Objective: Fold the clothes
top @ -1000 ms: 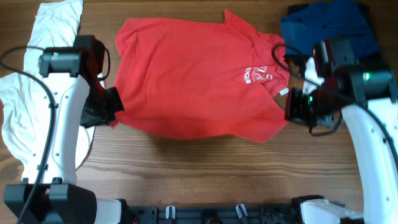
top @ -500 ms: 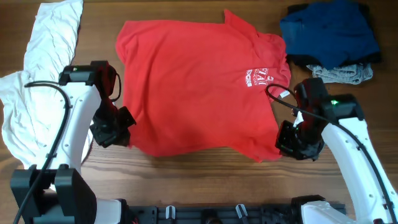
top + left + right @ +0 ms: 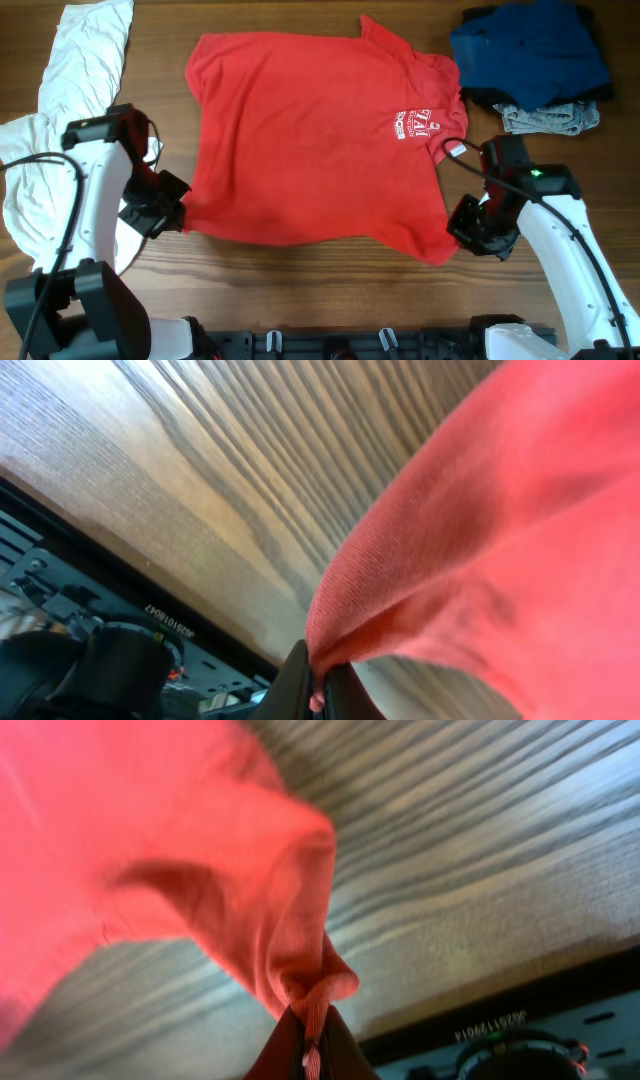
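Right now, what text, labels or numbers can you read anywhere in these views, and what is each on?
White chest lettering on the red T-shirt: too small to read.
White print on the black rail: upside down, too blurred to read.

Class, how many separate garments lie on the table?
4: red T-shirt in the centre, white shirt far left, dark blue piece top right, grey piece below it; others may hide beneath.
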`<state>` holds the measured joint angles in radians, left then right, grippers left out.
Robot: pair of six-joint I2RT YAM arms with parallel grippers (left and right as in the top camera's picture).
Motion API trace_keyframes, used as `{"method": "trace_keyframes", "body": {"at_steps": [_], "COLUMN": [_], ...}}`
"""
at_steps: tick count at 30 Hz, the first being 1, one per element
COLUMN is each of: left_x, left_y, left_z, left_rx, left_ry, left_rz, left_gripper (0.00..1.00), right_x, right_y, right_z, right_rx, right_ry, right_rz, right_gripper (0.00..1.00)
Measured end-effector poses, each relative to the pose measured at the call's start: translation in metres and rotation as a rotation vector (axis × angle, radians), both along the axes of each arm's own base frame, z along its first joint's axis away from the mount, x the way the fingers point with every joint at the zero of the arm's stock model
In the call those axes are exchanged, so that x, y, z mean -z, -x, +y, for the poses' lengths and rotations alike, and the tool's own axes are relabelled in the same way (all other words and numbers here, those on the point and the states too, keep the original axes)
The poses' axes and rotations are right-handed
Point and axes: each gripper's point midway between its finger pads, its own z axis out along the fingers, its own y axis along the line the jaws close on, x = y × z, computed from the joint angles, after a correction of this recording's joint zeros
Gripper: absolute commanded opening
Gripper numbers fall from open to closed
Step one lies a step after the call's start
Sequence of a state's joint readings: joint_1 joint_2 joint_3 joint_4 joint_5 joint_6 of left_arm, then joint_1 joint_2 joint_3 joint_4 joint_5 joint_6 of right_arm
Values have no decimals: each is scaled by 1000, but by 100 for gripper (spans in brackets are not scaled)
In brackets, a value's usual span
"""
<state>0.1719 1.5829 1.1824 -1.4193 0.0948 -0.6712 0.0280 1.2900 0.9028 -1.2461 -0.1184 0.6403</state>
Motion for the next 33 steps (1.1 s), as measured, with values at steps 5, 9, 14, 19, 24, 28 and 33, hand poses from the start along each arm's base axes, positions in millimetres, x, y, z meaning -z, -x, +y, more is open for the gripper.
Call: {"method": "trace_keyframes", "body": {"at_steps": [5,9,14,19,24,28,33], "left_x": [3,3,3,2,1,0,2], "left_y": [-3,-3,-1,6,11,13,4], "left_z": [31,41,43,41,42,42,45], "left_rx": [-118,-132,-128,-113,-79,-45,-30], "left_ry": [-32,-65,-77,-69,-71,-65,-72], "left_rz": [-29,-33,-24,6,22,28,-11], "left_gripper": [4,4,4,9,69,92,96], "right_x": [1,1,1,1,2,3,0], "right_y": [-13,-16,-16,-14,-15,-24,-58], "right_z": [-22,-30,-32,-33,-33,-33,-31], "right_rx": [98,122,124,124,119,117,57], "right_ry": [17,40,49,54,55,55,28], "right_rz": [-47,-58,-58,-50,-56,-93,-242], "right_gripper": [4,5,20,45,50,51,66]}}
